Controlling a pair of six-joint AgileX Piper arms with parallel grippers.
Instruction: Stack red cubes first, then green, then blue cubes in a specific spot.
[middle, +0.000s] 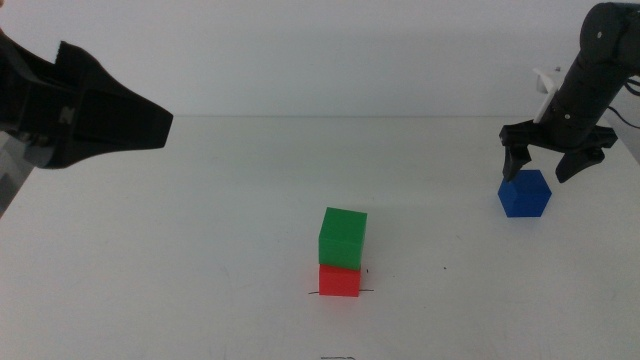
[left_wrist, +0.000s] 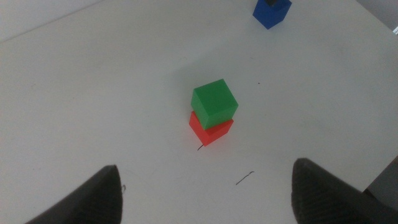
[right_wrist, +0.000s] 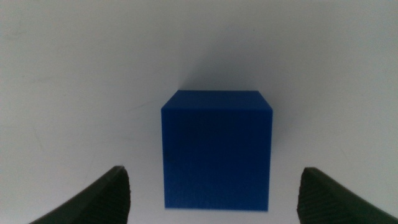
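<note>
A green cube, a red cube, a dark blue cube, a white table.

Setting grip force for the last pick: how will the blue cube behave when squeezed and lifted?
The blue cube looks rigid and flat-sided, so it probably won't deform or roll. Its matte faces suggest fair grip. The open right gripper straddles it squarely, so tipping seems unlikely.
</note>
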